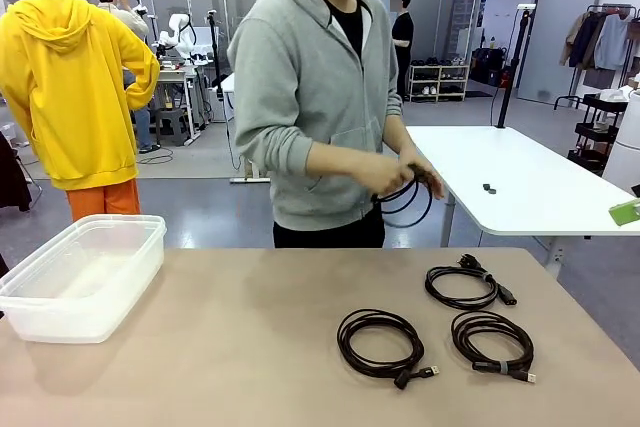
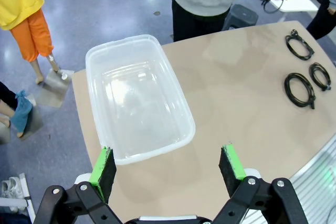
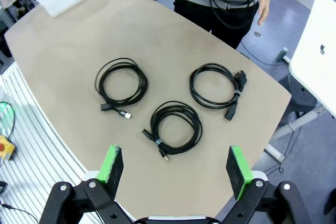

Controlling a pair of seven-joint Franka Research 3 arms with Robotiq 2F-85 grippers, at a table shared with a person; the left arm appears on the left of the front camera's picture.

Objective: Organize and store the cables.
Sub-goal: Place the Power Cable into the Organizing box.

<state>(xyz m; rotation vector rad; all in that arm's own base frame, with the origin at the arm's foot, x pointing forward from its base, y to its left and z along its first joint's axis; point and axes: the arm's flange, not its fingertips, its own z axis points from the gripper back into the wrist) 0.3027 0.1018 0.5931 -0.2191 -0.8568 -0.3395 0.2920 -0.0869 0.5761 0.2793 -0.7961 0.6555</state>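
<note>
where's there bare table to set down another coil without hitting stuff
The widest bare stretch of table lies between the clear bin at the left and the middle coiled cable. The right side is crowded: three coils lie close together there.

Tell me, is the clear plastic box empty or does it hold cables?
Empty. The box shows a bare bottom; three coiled cables lie outside on the table.
</note>
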